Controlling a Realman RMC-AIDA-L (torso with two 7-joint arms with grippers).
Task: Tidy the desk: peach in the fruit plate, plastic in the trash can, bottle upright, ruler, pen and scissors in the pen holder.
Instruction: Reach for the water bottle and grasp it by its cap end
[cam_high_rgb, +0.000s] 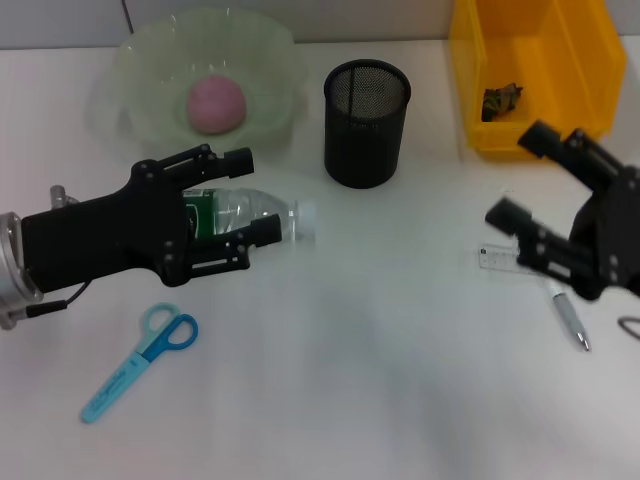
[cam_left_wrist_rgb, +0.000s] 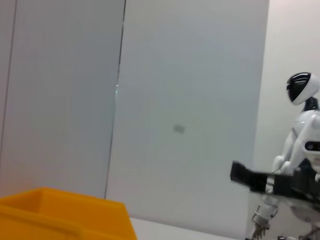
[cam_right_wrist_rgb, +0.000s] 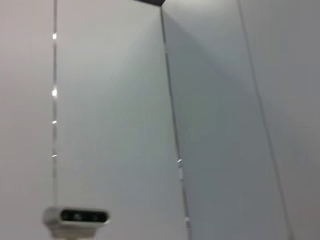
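Note:
A clear bottle (cam_high_rgb: 250, 213) with a green label lies on its side on the white desk. My left gripper (cam_high_rgb: 253, 195) is open, held well above the bottle. The pink peach (cam_high_rgb: 216, 103) sits in the pale green fruit plate (cam_high_rgb: 270, 60). The black mesh pen holder (cam_high_rgb: 366, 122) stands behind the middle of the desk. A crumpled piece of plastic (cam_high_rgb: 502, 100) lies inside the yellow trash can (cam_high_rgb: 535, 70). My right gripper (cam_high_rgb: 520, 178) hangs open above the clear ruler (cam_high_rgb: 497, 260), beside the pen (cam_high_rgb: 570, 318). Blue scissors (cam_high_rgb: 140, 362) lie at the front left.
The left wrist view looks across the yellow trash can (cam_left_wrist_rgb: 65, 215) at a grey wall and a white robot (cam_left_wrist_rgb: 300, 165) standing beyond. The right wrist view shows wall panels and a white camera. A dark loop (cam_high_rgb: 630, 328) hangs from my right arm.

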